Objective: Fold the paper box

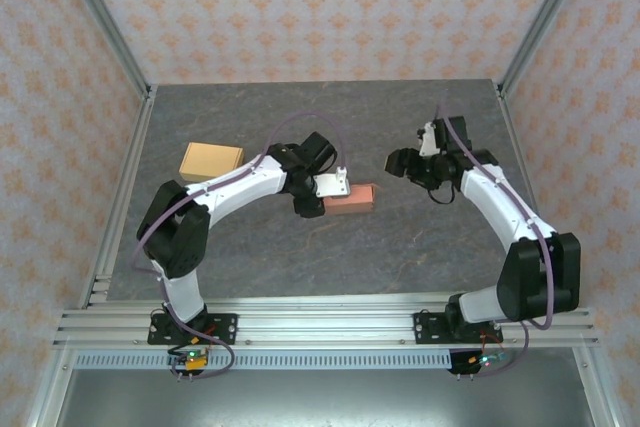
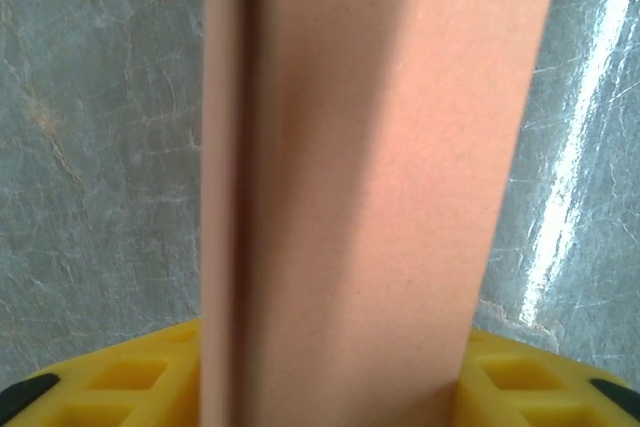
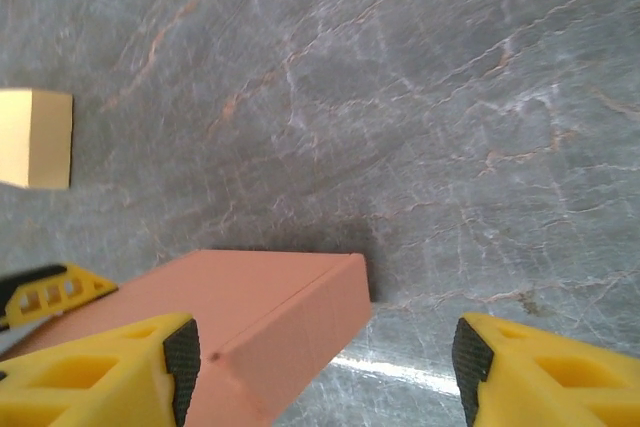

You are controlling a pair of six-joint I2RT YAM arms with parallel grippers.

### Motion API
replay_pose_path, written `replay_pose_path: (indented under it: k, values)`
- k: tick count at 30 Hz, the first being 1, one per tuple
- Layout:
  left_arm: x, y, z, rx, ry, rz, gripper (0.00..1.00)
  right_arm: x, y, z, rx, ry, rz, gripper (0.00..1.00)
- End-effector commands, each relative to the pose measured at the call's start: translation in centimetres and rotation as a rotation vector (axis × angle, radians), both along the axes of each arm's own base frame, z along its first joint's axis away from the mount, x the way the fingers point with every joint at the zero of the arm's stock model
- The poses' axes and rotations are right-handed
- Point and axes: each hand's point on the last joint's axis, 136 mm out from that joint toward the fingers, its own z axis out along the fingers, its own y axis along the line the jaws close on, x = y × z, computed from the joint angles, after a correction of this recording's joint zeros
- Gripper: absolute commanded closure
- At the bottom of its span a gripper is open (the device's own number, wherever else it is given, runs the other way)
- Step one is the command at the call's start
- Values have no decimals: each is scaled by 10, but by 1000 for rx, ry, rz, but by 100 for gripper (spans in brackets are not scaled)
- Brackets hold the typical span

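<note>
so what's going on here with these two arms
The left gripper has the pink paper box between its fingers, not clamped, on the table. The right gripper hangs open over the box's other end, touching nothing. The box looks closed up, one seam visible along its top edge. A tan box sits apart toward the back left.

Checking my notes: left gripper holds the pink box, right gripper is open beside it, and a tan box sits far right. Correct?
No. The tan box sits at the far left, as the top view shows. The left gripper is opening around the pink box, not holding it, and the right gripper is open beside it.
</note>
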Motion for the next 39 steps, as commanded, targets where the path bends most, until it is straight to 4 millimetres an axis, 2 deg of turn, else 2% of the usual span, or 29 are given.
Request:
replay_pose_path:
  k: [1,5,10,13,16,20,26,27,29,31,34,37,39]
  values:
    - [-6,6,2,20,43,-1,47,-10,4,3,-90,-61,84,31]
    - [6,3,10,0,19,21,45,-11,0,6,-192,-173,128,29]
    - [9,-2,18,-41,11,12,45,-16,5,17,-203,-304,199,29]
    - [10,-3,23,-66,1,15,43,-16,12,12,-193,-305,254,32]
    - [11,-3,30,-97,-5,32,41,-17,28,7,-156,-277,324,38]
    - [12,1,43,-142,-20,76,37,-20,41,4,-141,-268,362,39]
    - [14,11,80,-316,-80,254,27,-16,40,6,-151,-272,350,48]
    - [17,14,87,-362,-103,316,19,-15,41,7,-149,-274,351,50]
    - [25,23,95,-434,-145,445,14,-12,43,9,-141,-272,345,54]
    - [29,30,96,-500,-150,564,16,-11,46,9,-133,-267,352,58]
    - [31,32,92,-581,-133,702,30,-13,49,9,-133,-258,363,60]
    - [26,30,81,-582,-109,741,40,-15,51,10,-130,-254,360,63]
    - [22,26,71,-557,-96,730,41,-16,51,9,-125,-245,352,64]
